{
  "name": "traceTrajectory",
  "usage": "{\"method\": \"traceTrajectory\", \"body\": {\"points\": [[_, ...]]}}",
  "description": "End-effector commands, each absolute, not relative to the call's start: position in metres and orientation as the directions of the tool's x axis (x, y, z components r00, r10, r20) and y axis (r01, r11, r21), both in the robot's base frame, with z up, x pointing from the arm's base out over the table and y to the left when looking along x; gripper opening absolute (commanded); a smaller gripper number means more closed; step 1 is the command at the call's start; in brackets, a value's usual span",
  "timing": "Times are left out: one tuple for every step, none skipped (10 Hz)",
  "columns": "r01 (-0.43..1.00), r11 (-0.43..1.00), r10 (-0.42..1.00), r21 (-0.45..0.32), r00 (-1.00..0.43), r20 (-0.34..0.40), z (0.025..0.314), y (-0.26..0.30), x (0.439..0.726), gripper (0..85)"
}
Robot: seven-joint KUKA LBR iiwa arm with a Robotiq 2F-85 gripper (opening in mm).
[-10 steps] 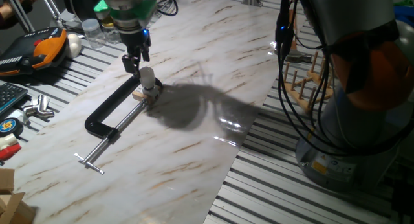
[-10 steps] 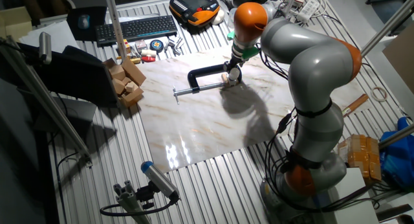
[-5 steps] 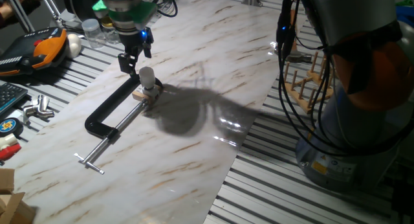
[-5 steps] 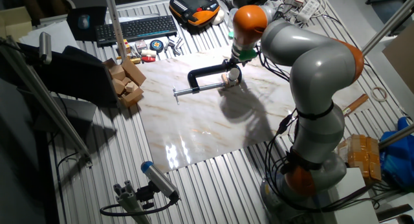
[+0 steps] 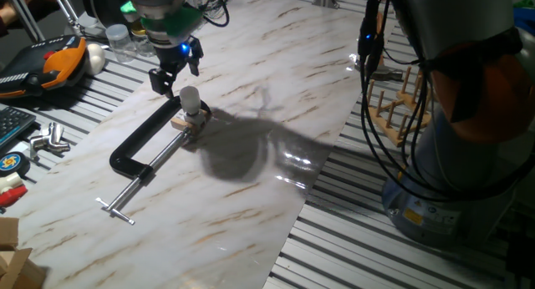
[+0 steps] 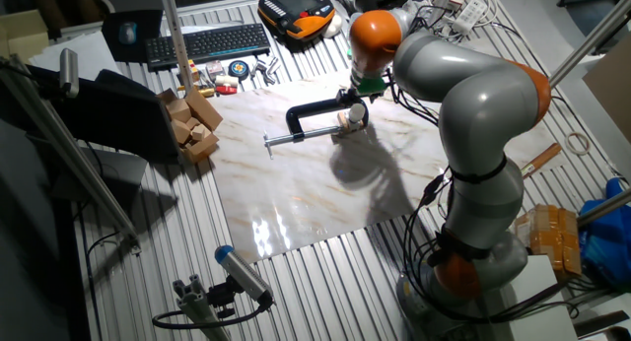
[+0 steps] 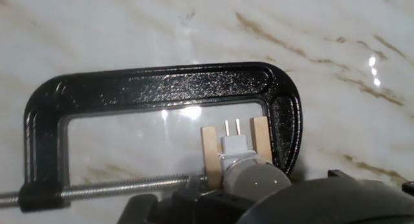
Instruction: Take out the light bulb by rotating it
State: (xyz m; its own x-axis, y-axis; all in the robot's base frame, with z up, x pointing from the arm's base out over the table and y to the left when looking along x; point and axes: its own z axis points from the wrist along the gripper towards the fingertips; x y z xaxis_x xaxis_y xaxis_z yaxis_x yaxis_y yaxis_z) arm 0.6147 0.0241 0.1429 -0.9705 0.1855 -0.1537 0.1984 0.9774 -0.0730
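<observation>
Marble-pattern tabletop (image 5: pixel 276 88): light bulb (image 5: pixel 191 98) sits in the wooden block (image 5: pixel 189 121) held by the black C-clamp (image 5: pixel 138 147), gripper (image 5: pixel 175 75) hovers open just above, apparently not touching it, so unscrewing isn't done.

In the hand view the light bulb (image 7: pixel 255 180) is cut off low by the dark gripper body, so only its upper dome and base are seen. The gripper fingertips are not shown there; whether the jaws are parted cannot be told from that view. The C-clamp (image 7: pixel 155 94) screw is cut off at the left edge. In the other fixed view the bulb (image 6: pixel 354 114) is too small for detail. The wooden block (image 5: pixel 189 121) is partly hidden by the bulb.
</observation>
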Motion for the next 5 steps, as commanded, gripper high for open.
{"method": "traceTrajectory", "body": {"points": [[0.895, -0.440, 0.891, -0.067, 0.426, -0.158, 0.1417, 0.0234, 0.6142, 85.0], [0.854, -0.518, 0.850, -0.048, 0.508, -0.141, 0.1406, 0.0232, 0.6144, 85.0], [0.809, -0.586, 0.806, -0.044, 0.577, -0.132, 0.1387, 0.0234, 0.6142, 85.0], [0.774, -0.632, 0.772, -0.046, 0.623, -0.130, 0.1383, 0.0234, 0.6139, 85.0], [0.759, -0.650, 0.757, -0.048, 0.640, -0.131, 0.1383, 0.0235, 0.6137, 85.0]]}}
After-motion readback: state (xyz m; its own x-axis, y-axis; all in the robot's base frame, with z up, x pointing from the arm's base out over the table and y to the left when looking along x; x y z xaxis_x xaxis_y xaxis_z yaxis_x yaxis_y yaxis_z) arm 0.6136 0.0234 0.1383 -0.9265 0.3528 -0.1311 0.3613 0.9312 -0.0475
